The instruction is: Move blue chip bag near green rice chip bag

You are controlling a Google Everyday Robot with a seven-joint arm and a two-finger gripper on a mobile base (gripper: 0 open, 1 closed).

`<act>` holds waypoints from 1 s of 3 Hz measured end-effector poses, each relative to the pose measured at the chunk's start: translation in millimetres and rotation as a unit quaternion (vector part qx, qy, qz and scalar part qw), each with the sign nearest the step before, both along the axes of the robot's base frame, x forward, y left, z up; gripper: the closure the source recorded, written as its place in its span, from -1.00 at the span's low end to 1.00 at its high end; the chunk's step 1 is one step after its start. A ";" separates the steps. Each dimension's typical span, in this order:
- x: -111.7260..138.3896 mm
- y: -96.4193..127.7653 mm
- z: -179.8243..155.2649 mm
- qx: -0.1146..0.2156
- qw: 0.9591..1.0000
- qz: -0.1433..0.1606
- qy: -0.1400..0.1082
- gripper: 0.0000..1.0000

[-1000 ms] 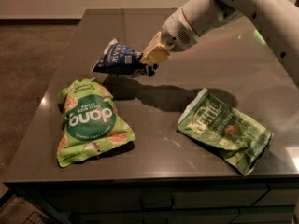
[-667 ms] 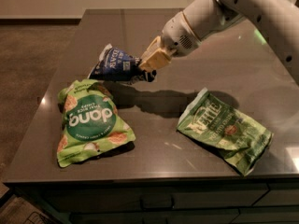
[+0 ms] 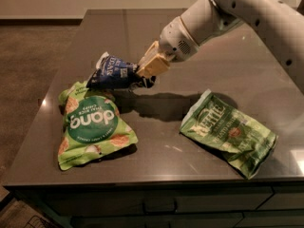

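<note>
The blue chip bag (image 3: 112, 73) is a small navy foil bag with white lettering. My gripper (image 3: 144, 77) is opening at its right end, low over the table, just behind the top edge of the green rice chip bag (image 3: 93, 124). That bag is puffy, lime green, with a dark green circle reading "dang", and lies flat at the table's front left. The blue bag's lower edge looks very close to the green bag's top; I cannot tell if they touch.
A flatter green "Kettle" bag (image 3: 229, 131) lies at the front right of the dark grey table (image 3: 156, 156). The white arm (image 3: 223, 18) reaches in from the upper right. The table's front and left edges are near the bags; brown floor lies beyond.
My gripper has carried the blue bag slightly left, bringing it closer to the top of the green rice chip bag. The two green bags have not moved.
</note>
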State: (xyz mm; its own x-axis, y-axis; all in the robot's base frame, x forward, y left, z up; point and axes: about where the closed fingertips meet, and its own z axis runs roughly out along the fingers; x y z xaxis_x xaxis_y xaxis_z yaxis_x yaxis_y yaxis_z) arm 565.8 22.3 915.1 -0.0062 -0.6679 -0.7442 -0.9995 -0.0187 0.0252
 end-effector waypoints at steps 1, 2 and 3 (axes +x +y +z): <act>-0.2 2.1 -0.8 0.000 1.000 0.002 0.001 -0.77; -0.4 3.8 -1.5 0.000 1.000 0.003 0.001 -1.00; -0.4 3.9 -1.5 0.000 1.000 0.003 0.001 -1.00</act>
